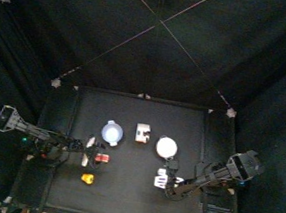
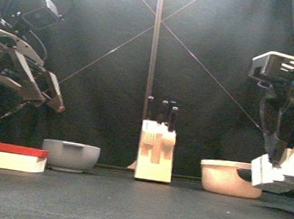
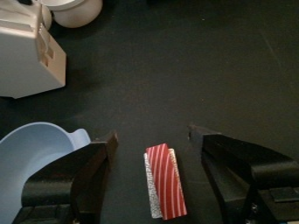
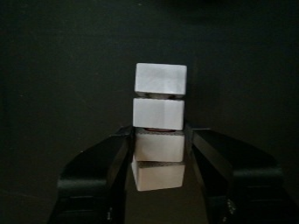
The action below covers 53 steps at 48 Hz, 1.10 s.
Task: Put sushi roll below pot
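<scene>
"What's the right pincer point(image 4: 160, 133) got?"

"It's grasping the sushi roll point(image 4: 160, 112), a run of white chunks, with a jaw pressed to each side near its lower end. Seen from above, the roll sits at six o'clock of the pot point(image 1: 167, 146), near it."

"And the left pincer point(image 3: 152, 140)?"

"It's released, with the jaws spread either side of a red-striped piece point(image 3: 165, 181) lying on the worktop point(image 3: 176, 79), touching neither. The bluish bowl point(image 3: 35, 149) is just beside it, and the whitish block point(image 1: 143, 133) stands at nine o'clock of the pot."
</scene>
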Motion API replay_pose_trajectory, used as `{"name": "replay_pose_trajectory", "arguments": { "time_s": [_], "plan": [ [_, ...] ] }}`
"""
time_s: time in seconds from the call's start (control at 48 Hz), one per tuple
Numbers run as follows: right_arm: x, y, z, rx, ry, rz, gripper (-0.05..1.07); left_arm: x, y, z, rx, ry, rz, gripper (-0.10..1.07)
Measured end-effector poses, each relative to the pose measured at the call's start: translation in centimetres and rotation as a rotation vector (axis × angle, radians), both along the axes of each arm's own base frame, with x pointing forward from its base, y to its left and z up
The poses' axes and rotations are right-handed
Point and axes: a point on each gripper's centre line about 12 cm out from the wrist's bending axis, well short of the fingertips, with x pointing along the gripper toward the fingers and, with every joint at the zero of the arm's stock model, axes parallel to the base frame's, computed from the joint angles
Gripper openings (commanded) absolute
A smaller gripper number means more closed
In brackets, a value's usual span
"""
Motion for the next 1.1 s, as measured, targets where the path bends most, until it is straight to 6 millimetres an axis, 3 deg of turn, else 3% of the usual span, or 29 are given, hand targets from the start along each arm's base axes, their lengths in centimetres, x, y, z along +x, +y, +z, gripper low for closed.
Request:
{"name": "replay_pose_trajectory", "arguments": {
  "time_s": [0.188, 0.458, 0.875, 1.104],
  "plan": [
    [0.0, 0.2, -0.2, 0.007, 0.012, 0.002, 0.97, 0.0, 0.0, 0.0, -0.001, 0.0, 0.001, 0.98],
    [0.2, 0.2, 0.0, 0.009, 0.005, 0.009, 0.97, 0.2, 0.0, 0.3, -0.002, -0.011, 0.001, 0.98],
    [-0.4, -0.5, 1.7, -0.006, -0.056, 0.039, 0.97, 1.0, -1.1, 3.5, -0.021, -0.134, -0.031, 0.98],
    [-1.0, -0.8, 2.3, -0.002, -0.076, 0.041, 0.97, 0.8, -1.6, 4.1, -0.025, -0.165, -0.045, 0.98]
  ]
}}
